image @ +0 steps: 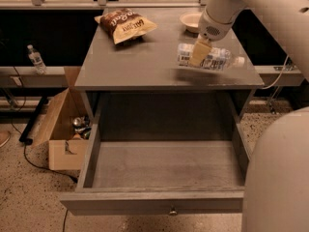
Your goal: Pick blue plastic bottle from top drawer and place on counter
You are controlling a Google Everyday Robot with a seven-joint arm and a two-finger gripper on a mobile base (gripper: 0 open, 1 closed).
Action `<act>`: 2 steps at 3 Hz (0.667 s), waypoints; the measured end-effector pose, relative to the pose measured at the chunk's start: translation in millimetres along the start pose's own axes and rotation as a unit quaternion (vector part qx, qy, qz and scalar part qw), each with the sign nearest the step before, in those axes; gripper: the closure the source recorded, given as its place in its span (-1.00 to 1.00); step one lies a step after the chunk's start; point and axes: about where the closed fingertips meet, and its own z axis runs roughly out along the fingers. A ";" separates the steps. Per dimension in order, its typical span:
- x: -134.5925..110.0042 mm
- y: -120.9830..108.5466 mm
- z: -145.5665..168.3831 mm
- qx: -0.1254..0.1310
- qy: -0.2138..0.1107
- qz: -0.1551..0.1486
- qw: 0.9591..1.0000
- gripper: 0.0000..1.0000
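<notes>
The blue plastic bottle (216,59) lies sideways with its white cap pointing right, over the right part of the counter (140,57). My gripper (200,52) comes down from the upper right and is shut on the bottle's middle, one pale finger (199,53) crossing the label. A shadow on the counter under the bottle suggests it hangs just above the surface. The top drawer (164,166) is pulled fully open below the counter, with a bare grey floor and a small knob (172,210) on its front.
A brown chip bag (126,24) lies at the counter's back left and a pale bowl (191,19) at the back right. A cardboard box (62,129) with cans stands left of the cabinet. A tiny clear bottle (35,59) stands far left. My body (280,178) fills the lower right.
</notes>
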 end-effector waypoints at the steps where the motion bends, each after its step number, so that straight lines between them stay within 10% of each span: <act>1: -3.1 -7.5 4.0 0.024 0.007 0.030 0.999 1.00; 2: -2.7 -23.6 -0.4 0.066 0.002 0.088 0.994 1.00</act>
